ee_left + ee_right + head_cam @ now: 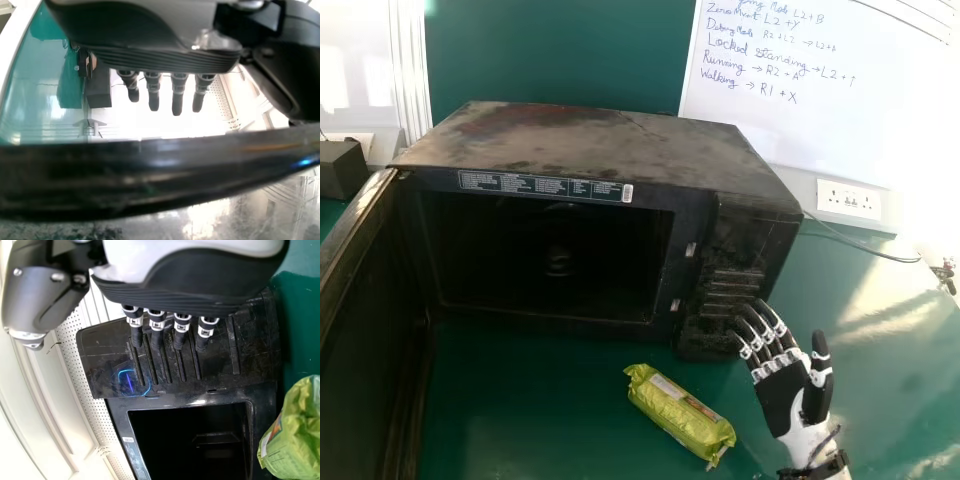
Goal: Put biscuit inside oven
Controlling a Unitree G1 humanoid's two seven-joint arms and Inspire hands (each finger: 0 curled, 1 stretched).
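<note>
Gripping likely goes best with right robot hand (782,397), spread and empty, turned so thumb and fingers lightly straddle the middle of the biscuit packet (677,412), lying nearby on worktop (540,420) before the open oven (590,145)

Oven (610,150) is too dark inside to tell much, head view crops its door (365,310), right wrist view chops the biscuit pack (292,432) beside it.
</note>
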